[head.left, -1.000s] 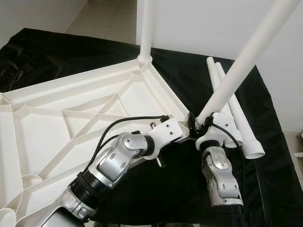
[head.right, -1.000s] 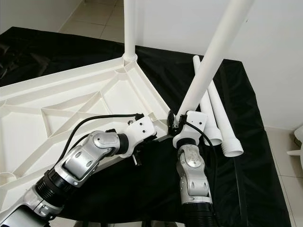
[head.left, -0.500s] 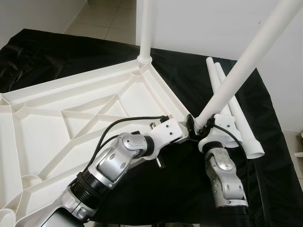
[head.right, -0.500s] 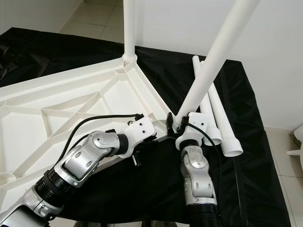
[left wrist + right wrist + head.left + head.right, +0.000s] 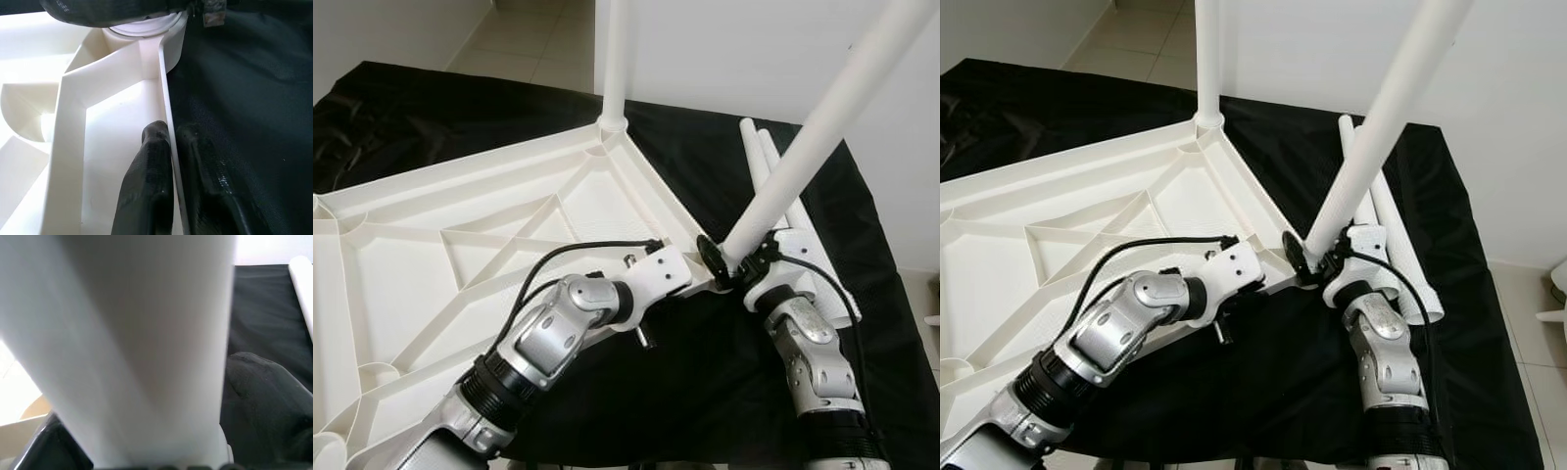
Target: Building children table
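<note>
The upturned white tabletop [image 5: 460, 235] lies on the black cloth [image 5: 724, 392], one leg [image 5: 615, 59] upright at its far corner; the left gripper [image 5: 171, 147] pinches its near-right rim; the right gripper [image 5: 732, 266] clamps a tilted leg [image 5: 822, 127] at that corner; spare legs [image 5: 1381, 211] lie beside.

Parts hidden or cut off

The tilted leg [image 5: 822, 117] and upright leg [image 5: 615, 59] run past the top edge. The right gripper [image 5: 729, 266] hides the tilted leg's foot; the tabletop [image 5: 431, 255] is cut at left.
</note>
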Available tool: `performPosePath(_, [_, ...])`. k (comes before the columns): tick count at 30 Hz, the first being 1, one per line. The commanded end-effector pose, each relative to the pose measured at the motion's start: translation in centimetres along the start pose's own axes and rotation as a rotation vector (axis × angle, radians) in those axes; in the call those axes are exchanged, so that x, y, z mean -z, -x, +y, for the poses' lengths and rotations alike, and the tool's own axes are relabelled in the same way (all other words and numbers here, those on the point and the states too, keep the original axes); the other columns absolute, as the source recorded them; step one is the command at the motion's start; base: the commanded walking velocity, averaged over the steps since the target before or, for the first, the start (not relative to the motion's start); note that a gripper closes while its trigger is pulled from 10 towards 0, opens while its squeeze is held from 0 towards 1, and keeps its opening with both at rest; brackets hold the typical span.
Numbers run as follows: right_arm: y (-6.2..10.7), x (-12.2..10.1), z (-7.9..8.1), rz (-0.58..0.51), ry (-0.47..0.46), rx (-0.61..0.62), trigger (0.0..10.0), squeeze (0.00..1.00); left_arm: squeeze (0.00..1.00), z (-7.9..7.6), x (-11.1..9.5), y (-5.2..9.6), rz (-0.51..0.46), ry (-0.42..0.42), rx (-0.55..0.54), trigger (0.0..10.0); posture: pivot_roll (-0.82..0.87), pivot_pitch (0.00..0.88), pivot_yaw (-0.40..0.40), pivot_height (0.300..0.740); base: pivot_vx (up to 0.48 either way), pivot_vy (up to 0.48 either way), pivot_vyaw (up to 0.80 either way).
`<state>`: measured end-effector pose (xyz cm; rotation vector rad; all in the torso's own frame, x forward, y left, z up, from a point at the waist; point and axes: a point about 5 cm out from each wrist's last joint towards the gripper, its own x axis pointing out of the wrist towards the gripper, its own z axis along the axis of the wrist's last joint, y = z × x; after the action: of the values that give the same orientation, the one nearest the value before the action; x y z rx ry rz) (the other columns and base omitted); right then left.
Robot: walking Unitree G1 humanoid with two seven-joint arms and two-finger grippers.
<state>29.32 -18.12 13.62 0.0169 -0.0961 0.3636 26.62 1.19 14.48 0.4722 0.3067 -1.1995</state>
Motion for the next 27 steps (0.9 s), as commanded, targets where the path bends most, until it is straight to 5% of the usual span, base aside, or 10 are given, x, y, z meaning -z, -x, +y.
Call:
performPosePath(1, [0.1, -0.2, -0.6, -0.016, -0.001, -0.013, 10.0, 0.00, 0.00, -1.7, 1.9, -1.0, 0.093, 0.058, 0.118, 10.0, 0.03, 0.113, -0.033, 0.740, 0.000, 0.000, 0.00])
performPosePath(23, [0.5, 0.5, -0.8, -0.006, -0.003, -0.106, 10.0, 0.00, 0.00, -1.7, 1.8, -1.0, 0.098, 0.056, 0.114, 10.0, 0.02, 0.121, -0.034, 0.740, 0.000, 0.000, 0.00])
performPosePath(24, [0.5, 0.5, -0.7, -0.005, -0.001, -0.109, 10.0, 0.00, 0.93, -1.7, 1.8, -1.0, 0.098, 0.056, 0.113, 10.0, 0.02, 0.121, -0.036, 0.740, 0.000, 0.000, 0.00])
performPosePath(25, [0.5, 0.6, -0.7, -0.003, 0.001, -0.111, 10.0, 0.00, 0.00, -1.7, 1.8, -1.1, 0.099, 0.055, 0.111, 10.0, 0.02, 0.122, -0.038, 0.740, 0.000, 0.000, 0.00])
performPosePath(27, [0.5, 0.6, -0.6, 0.000, 0.003, -0.115, 10.0, 0.00, 0.00, -1.7, 1.8, -1.1, 0.101, 0.054, 0.111, 10.0, 0.02, 0.122, -0.039, 0.740, 0.000, 0.000, 0.00])
